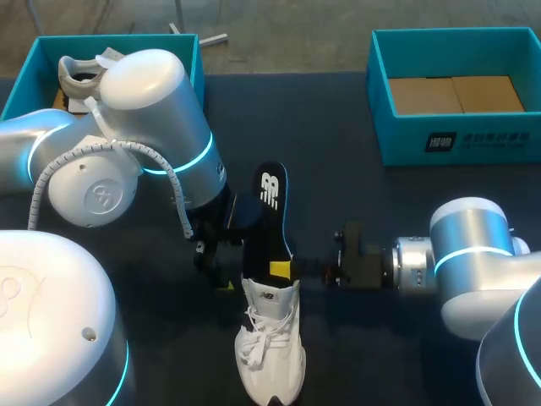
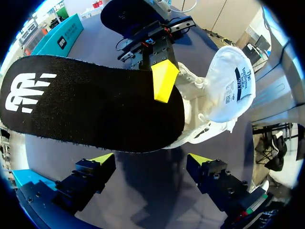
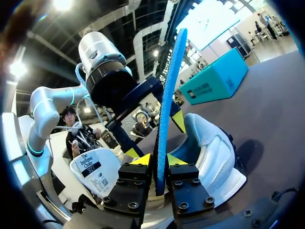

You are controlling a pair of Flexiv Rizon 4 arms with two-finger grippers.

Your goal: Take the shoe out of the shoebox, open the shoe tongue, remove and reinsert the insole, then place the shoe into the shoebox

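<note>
While my R gripper (image 3: pixel 159 161) pinches the black-topped, blue-backed foam insole (image 1: pixel 272 211) by one end, I judge it light, floppy; L gripper (image 2: pixel 151 160) wide, empty, beside white lace-up sneaker (image 1: pixel 270 338) nr front edge of table (image 1: pixel 406 203).

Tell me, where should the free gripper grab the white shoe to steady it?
Probably the left collar wall of the shoe, from the left: that rim is thin and upright, while the right gripper and insole fill the other side.

Left claw (image 2: pixel 151 160) spread wide, right claw (image 3: pixel 159 161) pinched tight.
</note>
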